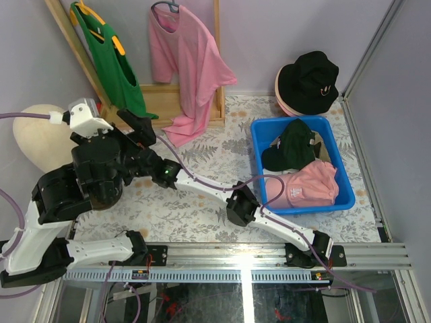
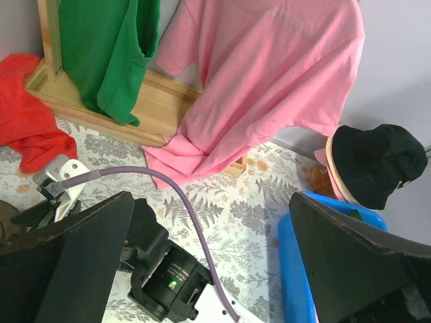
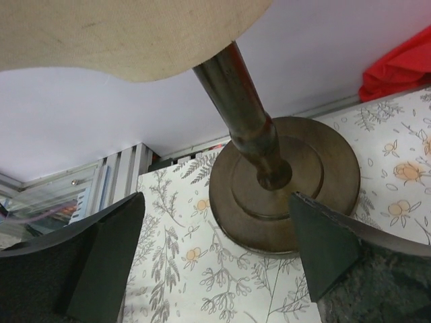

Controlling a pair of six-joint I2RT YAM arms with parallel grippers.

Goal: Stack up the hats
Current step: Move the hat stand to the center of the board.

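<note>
We count four hats for certain. Two sit stacked at the far right of the table (image 1: 188,214), just beyond the one blue bin (image 1: 261,134). There, one black bucket hat (image 1: 308,79) rests on one pink bucket hat (image 1: 281,99), of which only the brim edge shows. The other two lie inside the bin and touch each other: one dark green cap (image 1: 296,145) toward the far side and one pink cap (image 1: 306,188) at the near side. A tan scrap shows just right of the dark cap, and we cannot tell what it is.

Both arms reach toward the left of the scene, well apart from every hat. The left gripper (image 2: 210,202) is released, its jaws spread wide with nothing between them, and it faces the far right. The right gripper (image 3: 215,202) is also released, its jaws wide and empty. It sits low beneath the one cream mannequin head (image 1: 37,138) and faces its dark stand (image 3: 259,134).

Two T-shirts hang on the wooden rack (image 1: 161,97) at the far side, one green T-shirt (image 1: 111,64) on the left and one pink T-shirt (image 1: 188,64) on the right. One red cloth (image 2: 27,121) lies left of the rack.
</note>
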